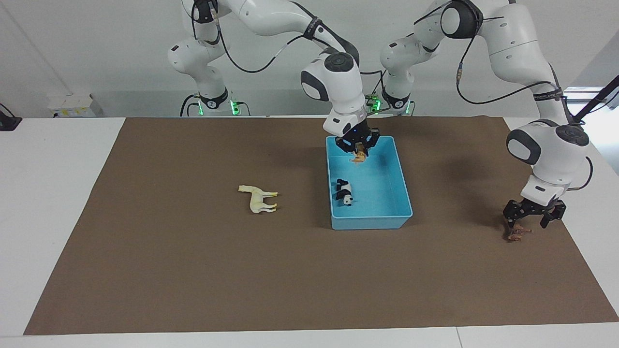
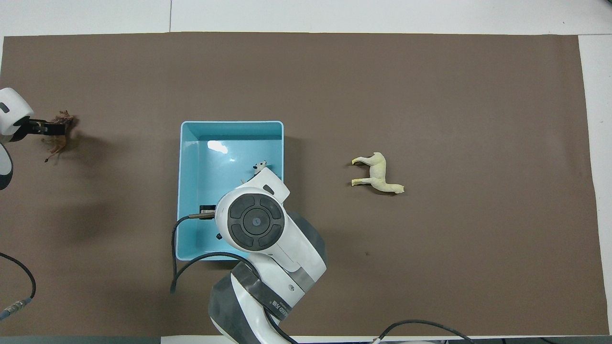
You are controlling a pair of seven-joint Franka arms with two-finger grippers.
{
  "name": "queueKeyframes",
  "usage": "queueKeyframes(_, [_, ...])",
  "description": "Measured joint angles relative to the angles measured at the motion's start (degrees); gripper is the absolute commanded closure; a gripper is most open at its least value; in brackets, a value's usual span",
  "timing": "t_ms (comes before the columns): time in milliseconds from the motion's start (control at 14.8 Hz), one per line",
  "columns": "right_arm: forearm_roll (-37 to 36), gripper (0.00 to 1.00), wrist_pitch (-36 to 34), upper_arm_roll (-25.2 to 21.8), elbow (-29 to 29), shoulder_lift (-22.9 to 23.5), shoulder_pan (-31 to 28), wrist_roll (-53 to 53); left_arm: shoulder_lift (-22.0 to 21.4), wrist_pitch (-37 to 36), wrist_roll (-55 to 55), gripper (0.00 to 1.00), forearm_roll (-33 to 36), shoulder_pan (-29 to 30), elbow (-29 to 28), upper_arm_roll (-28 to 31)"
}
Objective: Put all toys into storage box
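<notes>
- Right gripper (image 1: pixel 358 149) over box (image 1: pixel 405 193), at the end nearest the robots; pinched on tiger (image 1: pixel 359 157), which hangs below the fingertips, above the floor of the box.
- Panda (image 1: pixel 344 192) already inside, lying on the box floor, toward the end farther from the robots.
- Step in hand, by judgement: dropping the tiger. Best let go from low down, well inside the walls, clear of the panda, so no bounce over the low rim.
- Open fully, then lift straight up; a sideways pull could drag the toy against the wall.
- Overhead: right arm covers its own gripper and the tiger; only panda's head (image 2: pixel 259 166) peeks out.
- Left gripper (image 1: pixel 533 215) low at lion (image 1: pixel 518 233), toward the left arm's end of the table, well apart from the box. Fingers spread, straddling the toy; grasp not yet made, as far as can be judged.
- Lion small and dark on brown mat (image 1: pixel 193 270); close squarely on the body, not a leg.
- Horse (image 1: pixel 259 198) on its side on the mat, toward the right arm's end, untouched.
</notes>
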Motion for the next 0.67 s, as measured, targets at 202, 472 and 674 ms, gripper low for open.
queueKeyframes(202, [0.0, 0.0, -3.57, -0.37, 2.59, 0.22, -0.05, 8.16, -0.05, 0.39, -0.32, 0.0, 0.0, 0.01, -1.33, -0.16])
queueKeyframes(472, [-5.37, 0.0, -18.53, -2.5, 10.23, -0.96, -3.2, 10.65, -0.29, 1.56, -0.42, 0.0, 0.0, 0.01, -4.83, -0.37])
queueKeyframes(674, [-12.19, 0.0, -21.08, -2.92, 10.6, -1.36, -9.7, 7.05, -0.85, 3.18, -0.54, 0.53, 0.0, 0.01, -6.13, -0.37])
